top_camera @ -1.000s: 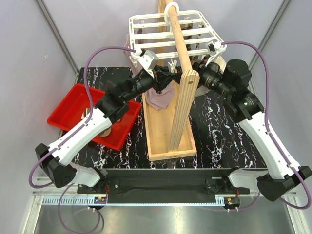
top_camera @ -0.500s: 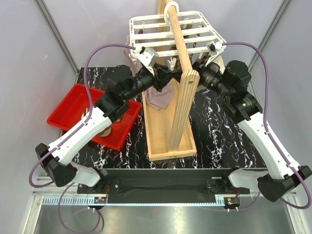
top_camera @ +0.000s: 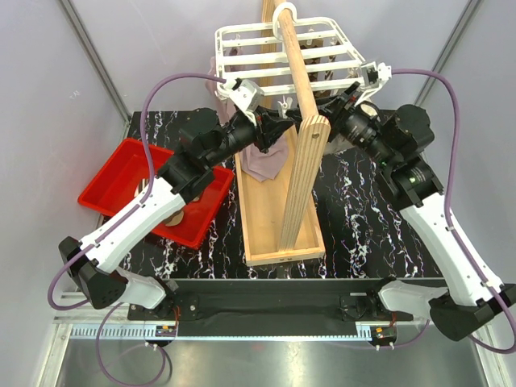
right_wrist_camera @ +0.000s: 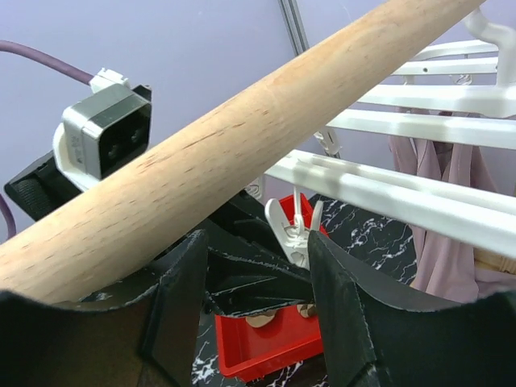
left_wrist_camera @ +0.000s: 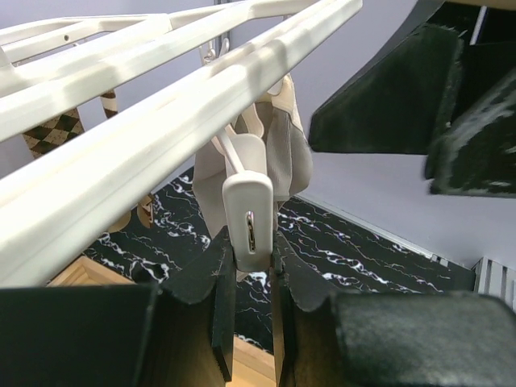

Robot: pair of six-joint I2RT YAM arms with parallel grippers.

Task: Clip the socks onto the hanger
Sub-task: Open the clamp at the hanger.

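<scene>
Prob. lilac walls (top_camera: 48,97), blk marbled table (top_camera: 355,226)

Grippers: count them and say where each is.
2. The left gripper is under the hanger, left of the pole, shut on a peg; the right gripper is open, right of the pole.

hanger (left_wrist_camera: 161,125) on pole (right_wrist_camera: 242,137) | tray (top_camera: 262,222) beneath | bin (top_camera: 111,184) left of tray

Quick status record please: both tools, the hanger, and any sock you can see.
Left tool: shut on a clip peg of the hanger
Right tool: open, holding nothing, facing the same peg
Mauve sock: hangs under the hanger bars
Red bin: on the table, by the left arm
</scene>
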